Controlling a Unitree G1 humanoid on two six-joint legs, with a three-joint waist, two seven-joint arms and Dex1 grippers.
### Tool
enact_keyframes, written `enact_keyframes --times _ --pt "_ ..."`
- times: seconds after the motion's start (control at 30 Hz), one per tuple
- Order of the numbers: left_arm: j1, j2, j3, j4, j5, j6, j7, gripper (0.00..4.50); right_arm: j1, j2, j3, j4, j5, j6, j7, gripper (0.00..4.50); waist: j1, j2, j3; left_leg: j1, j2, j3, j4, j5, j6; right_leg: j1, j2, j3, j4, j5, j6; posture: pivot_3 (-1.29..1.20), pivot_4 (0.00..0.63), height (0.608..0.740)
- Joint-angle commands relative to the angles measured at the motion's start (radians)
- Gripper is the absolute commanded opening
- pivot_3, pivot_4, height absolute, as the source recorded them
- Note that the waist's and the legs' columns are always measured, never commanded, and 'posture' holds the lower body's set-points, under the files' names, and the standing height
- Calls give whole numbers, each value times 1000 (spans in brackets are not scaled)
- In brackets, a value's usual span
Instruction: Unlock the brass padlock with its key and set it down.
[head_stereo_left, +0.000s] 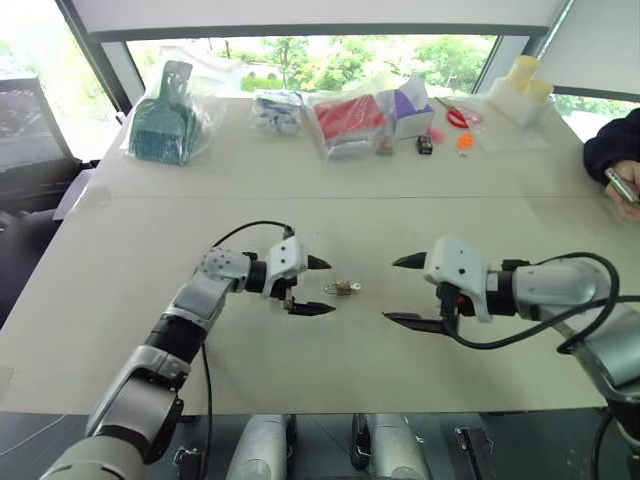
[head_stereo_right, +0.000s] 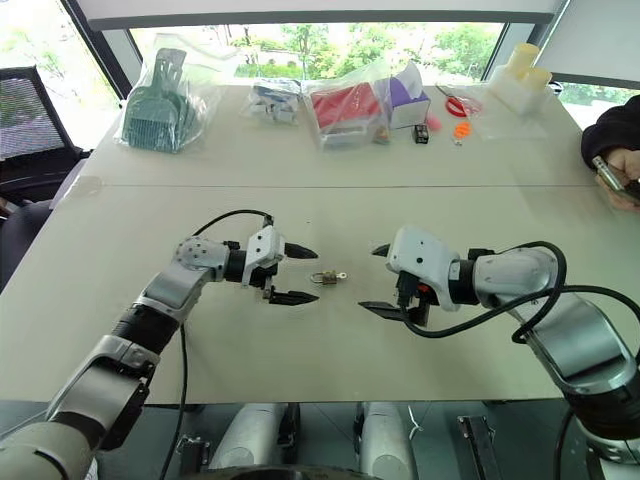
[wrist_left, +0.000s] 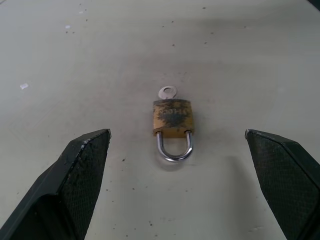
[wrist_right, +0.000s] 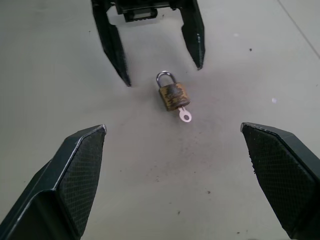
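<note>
So there's exactly one brass padlock (wrist_left: 172, 118) on the table, and one key (wrist_left: 167, 92) stuck in its bottom end, only the silvery bow poking out. The shackle loop looks seated in the body as far as I can tell, can't say if it's actually unlocked. It's lying flat near the middle of the front half of the table (head_stereo_left: 300, 370), right between the two grippers and touching neither. Along the far edge there's a row of stuff: one teal dustpan-and-brush set in a plastic bag (head_stereo_left: 160, 125), a bag with something red inside (head_stereo_left: 348, 122), another clear bag with bluish-white bits (head_stereo_left: 277, 110), one purple-and-white box (head_stereo_left: 411, 108), a pair of red-handled scissors (head_stereo_left: 457, 115), a couple of small orange pieces and a small dark item next to them, plus a stack of pale yellowish containers (head_stereo_left: 522, 85) at the far right corner. The table is a plain off-white top with a seam running across it, a bit speckled up close. Behind it are big windows with green trees outside, and a person's dark sleeve and hand (head_stereo_left: 625, 185) show at the right edge, holding something small. The left gripper (head_stereo_left: 313, 285) has its two black fingers spread wide, holding nothing, tips just beside the shackle end of the padlock. The right gripper (head_stereo_left: 408, 290) is spread wide too, empty, facing the key end from a bit further off.
</note>
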Motion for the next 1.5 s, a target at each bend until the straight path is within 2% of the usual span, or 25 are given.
enact_keyframes --times 0.03,0.23,0.27,0.3,0.5,0.53,0.63,0.73,0.83,0.97,1.2,1.5 --pt "-42 -36 1 80 37 -72 9 4457 6 -12 -45 -52 19 16 -21 4500 0 0 0 0 0 0 0 0 0 0 0 0 0 0 0 0 150 740" --pt "-60 -70 1 154 70 -121 1 4457 20 -17 -52 -69 25 29 -36 4500 0 0 0 0 0 0 0 0 0 0 0 0 0 0 0 0 150 740" --pt "-59 -71 2 157 72 -126 -4 3953 21 -17 -52 -70 25 30 -37 4500 0 0 0 0 0 0 0 0 0 0 0 0 0 0 0 0 150 740" --pt "-58 -73 3 159 74 -130 -4 3724 21 -18 -52 -70 25 30 -38 4500 1 0 0 0 0 0 0 0 0 1 0 0 0 0 0 0 150 740" --pt "-49 -80 13 155 73 -129 -2 1029 17 -20 -45 -64 20 22 -40 4500 0 0 0 0 0 -1 0 0 0 1 0 0 0 0 -1 0 150 740" --pt "-46 -79 14 148 71 -125 -4 767 15 -20 -41 -61 17 19 -39 4500 0 0 0 0 0 -1 0 0 0 1 0 0 0 0 -1 0 150 740" --pt "-39 -68 20 122 63 -103 -10 768 5 -17 -29 -52 5 3 -40 4500 -1 0 0 0 0 -1 0 0 0 1 0 0 0 0 -1 0 150 740" --pt "-47 -7 45 60 30 -56 -64 768 -43 13 8 -17 -33 -37 -63 4500 -7 -1 0 0 0 -1 0 0 0 0 0 0 0 0 -1 0 150 740" --pt "-80 85 87 -34 -28 33 -146 768 -113 51 109 72 -177 -161 -121 4500 -18 -1 0 1 1 0 0 0 0 -1 1 0 1 1 -1 0 150 740" --pt "-127 156 127 -96 -73 112 -199 768 -182 115 202 168 -334 -336 -181 4500 -25 0 0 0 1 -1 0 0 0 -2 1 0 3 1 -1 0 150 740" --pt "-243 173 168 -90 -104 178 -207 768 -282 231 304 319 -564 -623 -286 4500 -29 -1 0 -2 -1 0 0 0 0 -1 1 0 0 1 0 0 150 740" --pt "-266 146 153 -51 -82 144 -214 768 -355 328 328 423 -682 -758 -315 4500 -28 -1 0 -1 0 2 0 1 -1 -2 1 0 1 1 1 0 150 740"
